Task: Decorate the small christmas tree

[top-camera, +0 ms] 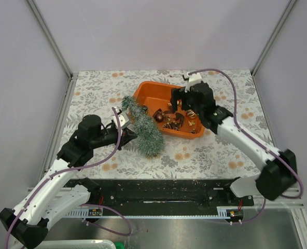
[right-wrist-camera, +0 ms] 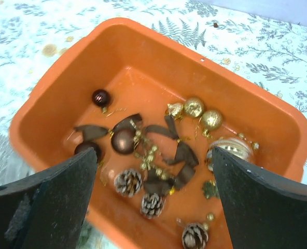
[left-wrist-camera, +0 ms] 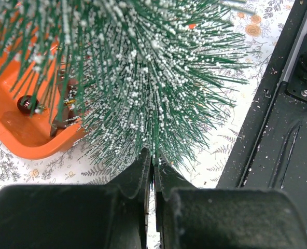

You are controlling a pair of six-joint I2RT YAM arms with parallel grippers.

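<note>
Left gripper [top-camera: 121, 123] centre-left in top view, jaws pinched on small christmas tree [top-camera: 142, 127]. Tree slanted, narrow tip beside left corner of orange tray [top-camera: 148, 89], wide end toward lower centre. Right gripper [top-camera: 178, 105] spread wide above tray, right of centre.

Left wrist view: fingers [left-wrist-camera: 138, 176] almost meeting on frosted needles, bottom centre. Tray at left edge, dark red bauble [left-wrist-camera: 25, 104] inside.

Right wrist view: wide-apart fingers frame tray holding gold baubles [right-wrist-camera: 194, 107], pine cones [right-wrist-camera: 128, 181], brown ribbon [right-wrist-camera: 184, 153].

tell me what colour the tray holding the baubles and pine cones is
The tray is plain orange, clearest in the right wrist view.
</note>
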